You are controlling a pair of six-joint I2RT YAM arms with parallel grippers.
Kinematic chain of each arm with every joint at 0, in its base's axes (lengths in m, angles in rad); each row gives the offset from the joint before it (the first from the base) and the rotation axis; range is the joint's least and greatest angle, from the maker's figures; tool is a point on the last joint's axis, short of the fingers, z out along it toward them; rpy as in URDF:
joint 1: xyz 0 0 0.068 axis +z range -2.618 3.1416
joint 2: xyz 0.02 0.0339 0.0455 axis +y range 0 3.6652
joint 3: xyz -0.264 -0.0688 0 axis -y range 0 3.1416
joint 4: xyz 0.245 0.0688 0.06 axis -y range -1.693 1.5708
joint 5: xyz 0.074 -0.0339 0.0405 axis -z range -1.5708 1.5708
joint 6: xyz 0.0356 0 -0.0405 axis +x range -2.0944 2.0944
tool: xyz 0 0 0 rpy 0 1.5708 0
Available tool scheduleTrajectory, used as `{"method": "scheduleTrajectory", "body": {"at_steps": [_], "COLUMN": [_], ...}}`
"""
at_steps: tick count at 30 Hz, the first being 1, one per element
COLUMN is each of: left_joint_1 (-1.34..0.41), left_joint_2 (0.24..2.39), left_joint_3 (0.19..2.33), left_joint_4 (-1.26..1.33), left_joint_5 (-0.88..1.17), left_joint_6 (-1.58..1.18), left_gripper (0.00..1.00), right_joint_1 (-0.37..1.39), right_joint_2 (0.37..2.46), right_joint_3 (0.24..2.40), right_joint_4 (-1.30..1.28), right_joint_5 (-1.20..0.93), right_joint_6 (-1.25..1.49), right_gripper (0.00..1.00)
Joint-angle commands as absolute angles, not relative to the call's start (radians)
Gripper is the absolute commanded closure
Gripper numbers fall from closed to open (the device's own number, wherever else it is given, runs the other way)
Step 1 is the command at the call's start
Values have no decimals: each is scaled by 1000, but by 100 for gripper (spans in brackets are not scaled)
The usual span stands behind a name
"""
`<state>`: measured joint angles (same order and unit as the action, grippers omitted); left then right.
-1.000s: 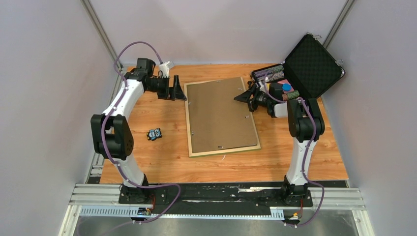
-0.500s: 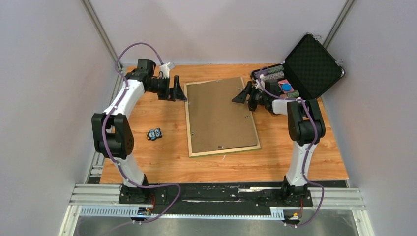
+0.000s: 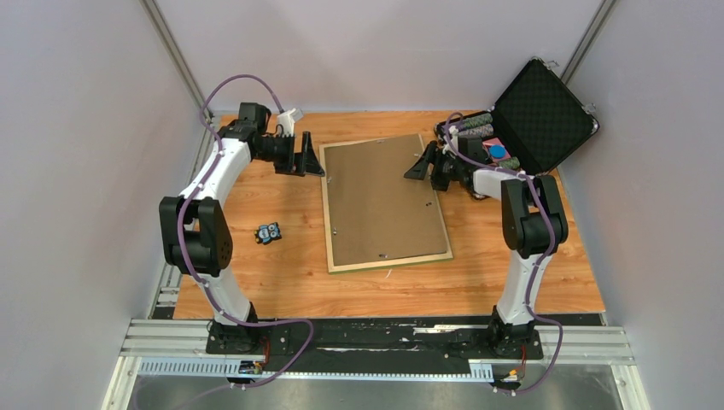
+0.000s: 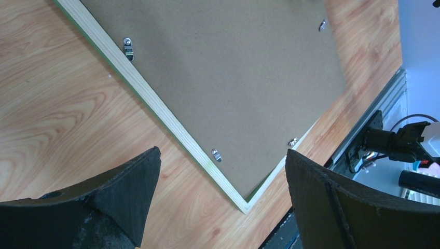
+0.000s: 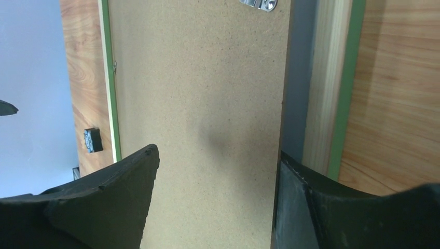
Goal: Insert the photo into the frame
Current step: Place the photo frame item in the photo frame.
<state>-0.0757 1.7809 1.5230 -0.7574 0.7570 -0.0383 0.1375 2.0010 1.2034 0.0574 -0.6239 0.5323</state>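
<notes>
- Since a second ago, the right gripper (image 3: 423, 164) has edged slightly toward 9 o'clock and spread its jaws wider. They stand apart over the plain brown backing board (image 3: 384, 201), gripping nothing.
- At the middle of the orange wood-grain table (image 3: 282, 286) lies the thin-railed wooden frame (image 3: 391, 262), green face down and pale back up, with the board in it.
- I can't see the photo; whether it sits beneath the board I cannot tell.
- At the frame's 10 o'clock corner, the left gripper (image 3: 309, 159) hovers wide open and empty.
- The risk, I'd say, is at the 3 o'clock rail, where a grey gap shows beside the board. A finger catching there could slide the frame or lever the board askew.
</notes>
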Motion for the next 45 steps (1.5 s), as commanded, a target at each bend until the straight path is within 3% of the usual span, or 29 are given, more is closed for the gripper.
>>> {"method": "scheduleTrajectory", "body": {"at_steps": [1,45], "left_joint_1": [-67,-66], "left_joint_2": [1773,1758], "left_joint_3": [1514,1498], "left_joint_4": [-736,-749], "left_joint_5": [780,777], "left_joint_6": [-20,-1], "left_gripper": [3,3], "right_joint_1": [154,244], "right_joint_2": [1941,1903], "right_joint_3": [1263,1338], "right_joint_4": [35,-153], "right_joint_5": [-580,-335], "right_joint_6": [458,253], "right_gripper": [27,26]}}
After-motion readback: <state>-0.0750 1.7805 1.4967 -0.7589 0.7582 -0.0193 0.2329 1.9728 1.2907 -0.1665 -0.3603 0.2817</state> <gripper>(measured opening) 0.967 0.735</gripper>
